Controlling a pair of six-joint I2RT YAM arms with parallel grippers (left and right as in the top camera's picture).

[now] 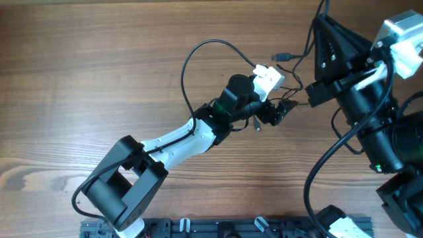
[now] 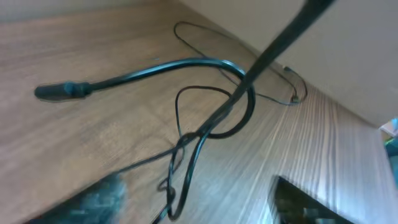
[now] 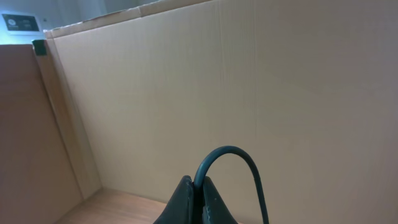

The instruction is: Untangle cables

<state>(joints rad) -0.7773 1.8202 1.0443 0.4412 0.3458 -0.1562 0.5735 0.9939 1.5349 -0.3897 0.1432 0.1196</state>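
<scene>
- Working over the wooden table (image 1: 99, 79), with the cables (image 2: 186, 61) lying spread on it directly ahead of the left gripper (image 1: 276, 111) and partly lifted off it.
- Judging the right arm (image 1: 360, 99) as the main hazard: reaching in just beside the left gripper, opposite the left arm (image 1: 178, 142), and risking, by hauling harder, dragging the whole bundle across the wood instead of loosening it.
- Holding the right gripper (image 3: 196, 186) pinched closed on one dark strand of the cables, raised higher than the left gripper and aimed at a cardboard wall (image 3: 249, 93); risking a slip of the wire out of so narrow a pinch.
- Leaving the left gripper spread wide and clamping nothing, apparently straddling several strands; risking a grab of two wires at once, or of none.
- Risking a cinched knot (image 2: 180, 140) just ahead of the left gripper by tugging the raised strand (image 2: 273, 47) through the loops crossing there.
- Risking a snag of the dark plug (image 2: 62, 91), lying well ahead of the left gripper and off to one side, on a neighbouring loop.
- Failing to tell whether the silvery plug (image 1: 284, 57), just beside the left gripper, belongs to the pinched wire; pulling blind could be yanking it into the tangle.
</scene>
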